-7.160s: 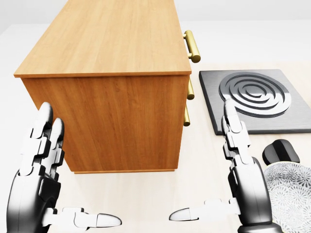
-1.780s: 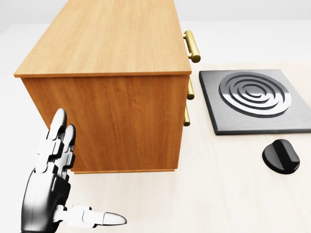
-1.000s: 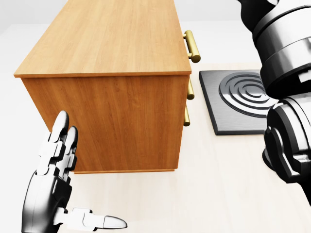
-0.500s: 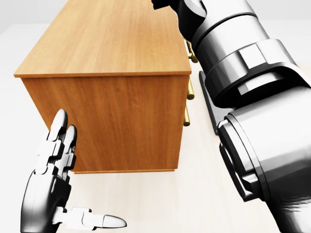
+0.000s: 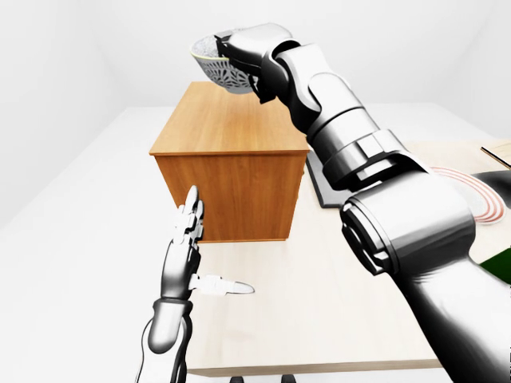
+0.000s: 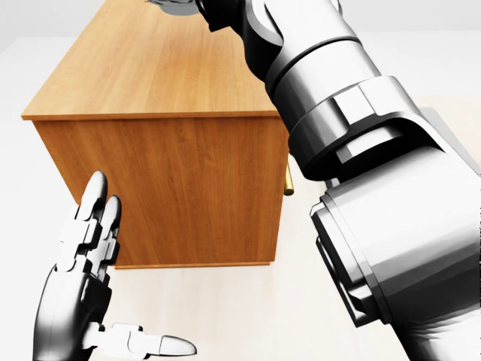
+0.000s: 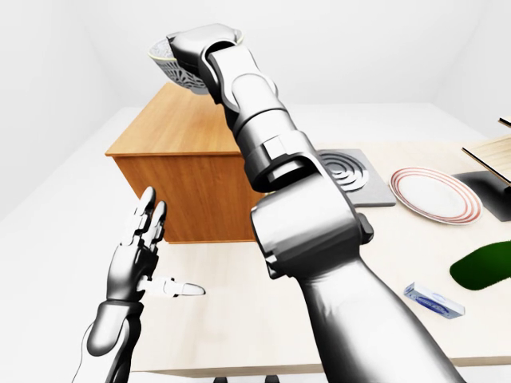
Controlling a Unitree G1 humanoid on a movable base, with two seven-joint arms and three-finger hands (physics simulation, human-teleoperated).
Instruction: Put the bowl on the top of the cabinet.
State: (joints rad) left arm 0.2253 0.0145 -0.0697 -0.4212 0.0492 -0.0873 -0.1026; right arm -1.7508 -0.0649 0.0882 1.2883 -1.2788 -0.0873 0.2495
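Fingers of right hand [image 5: 243,46] grip bowl [image 5: 217,70] above cabinet [image 5: 231,136]; left hand [image 5: 185,255] fingers spread

Head view: close, tilted down onto the cabinet [image 6: 161,90] at upper left. Eye views: farther back, level across the desk [image 7: 239,319]. Shared by all: cabinet, left hand [image 6: 79,293] at lower left, right arm [image 5: 351,159] crossing.

The cabinet [image 5: 227,132] top is bare wood, open to a hand coming down from above, and only the right hand [image 5: 243,49] with the bowl [image 5: 215,70] hangs over its far end. To its right the hotplate [image 7: 345,171] and plate [image 7: 432,194] take up the table [image 7: 239,319]. The near table holds just the left hand [image 7: 137,255], spread open beside the cabinet's near face.
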